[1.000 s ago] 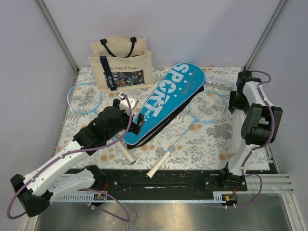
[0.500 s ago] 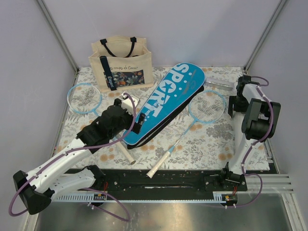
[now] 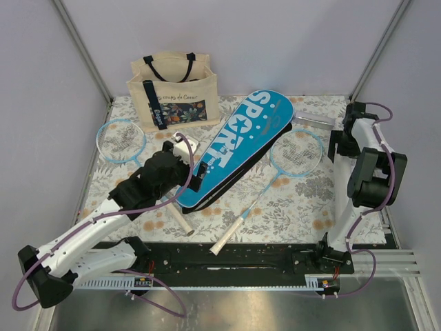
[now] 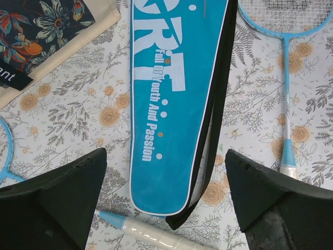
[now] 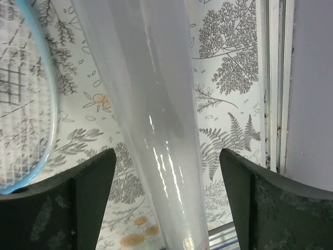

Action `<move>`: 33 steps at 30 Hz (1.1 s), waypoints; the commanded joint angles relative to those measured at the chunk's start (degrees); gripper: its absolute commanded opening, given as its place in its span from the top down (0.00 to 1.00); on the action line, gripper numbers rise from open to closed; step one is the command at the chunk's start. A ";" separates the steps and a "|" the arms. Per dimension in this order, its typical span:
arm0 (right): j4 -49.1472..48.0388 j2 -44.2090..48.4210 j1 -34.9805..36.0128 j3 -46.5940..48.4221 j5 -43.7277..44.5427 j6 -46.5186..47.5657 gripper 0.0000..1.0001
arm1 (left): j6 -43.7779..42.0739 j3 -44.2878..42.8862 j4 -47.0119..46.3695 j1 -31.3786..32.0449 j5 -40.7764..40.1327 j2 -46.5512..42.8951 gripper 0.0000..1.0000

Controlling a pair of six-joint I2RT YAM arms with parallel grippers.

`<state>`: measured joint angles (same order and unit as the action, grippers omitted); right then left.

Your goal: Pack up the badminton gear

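While apart, two rackets (image 3: 298, 153), one case (image 3: 241, 141)

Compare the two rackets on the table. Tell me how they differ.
The left racket lies left of the blue case; the right racket lies right of it. The left racket's shaft is hidden beneath the left arm; the right racket shows whole. The left racket's head points far-left, the right racket's far-right. Both have light-blue oval frames and white handles.

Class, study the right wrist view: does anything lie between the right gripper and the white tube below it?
Nothing visible does. The white tube shows bare directly below the right gripper, between its open fingers; the racket head lies off to the side.
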<state>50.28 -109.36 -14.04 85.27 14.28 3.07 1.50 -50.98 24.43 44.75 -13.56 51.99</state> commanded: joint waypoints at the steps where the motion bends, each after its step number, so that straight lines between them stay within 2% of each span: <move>1: 2.89 6.52 -0.20 3.23 -3.29 -1.75 0.10 | 0.52 -2.54 1.32 0.16 2.56 1.53 0.01; 5: 2.81 12.31 -0.02 2.01 -8.99 -4.72 0.13 | 1.84 -5.00 5.18 0.07 6.61 4.43 0.02; 8: -0.61 18.46 0.33 -2.29 -16.71 -8.59 0.16 | 4.03 -7.28 8.79 0.07 8.99 7.68 0.09; 12: -6.85 27.42 2.17 -9.93 -24.73 -16.06 0.20 | 8.95 -5.89 7.75 0.68 16.54 10.32 0.18; 20: -15.46 37.45 10.87 -21.45 -32.91 -24.15 0.22 | 14.93 0.87 2.92 11.31 10.76 15.42 0.24; 26: -25.22 43.87 15.52 -31.47 -36.43 -33.12 0.24 | 18.36 6.94 -5.87 17.29 9.26 17.53 0.28; 33: -32.26 48.98 16.42 -39.30 -38.28 -38.05 0.26 | 22.14 13.01 -12.56 21.60 9.17 19.03 0.34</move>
<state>25.50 -63.11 1.87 48.23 -21.93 -30.44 20.27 -40.10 19.44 64.84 -2.87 70.67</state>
